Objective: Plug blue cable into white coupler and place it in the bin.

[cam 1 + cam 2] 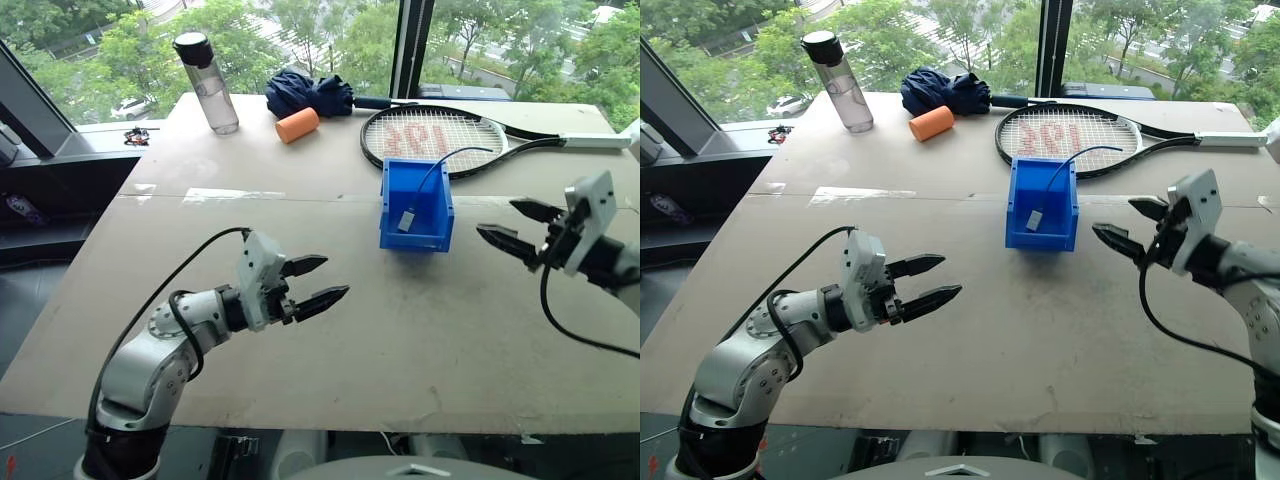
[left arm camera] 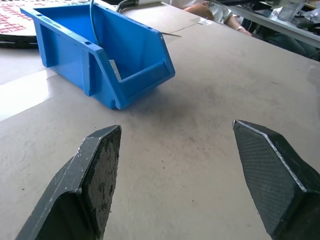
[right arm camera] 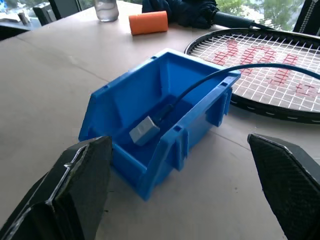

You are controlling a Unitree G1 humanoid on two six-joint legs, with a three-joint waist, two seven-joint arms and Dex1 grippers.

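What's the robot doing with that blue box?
Right now it holds nothing. The small white plastic coupler lies inside the bright-blue plastic bin, with the thin blue cable plugged into it and trailing out over the bin's back wall onto the tennis racket. The right pincer hangs open just beside the bin, and the left pincer hovers open over the tabletop, apart from the bin. The job looks about done.

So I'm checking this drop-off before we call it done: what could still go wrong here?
The blue cable hangs out over the bin's back wall onto the racket, so its weight or a snag might drag the white coupler back out. The open right hand hovers close beside the bin and could nudge the light bin if it swings inward.
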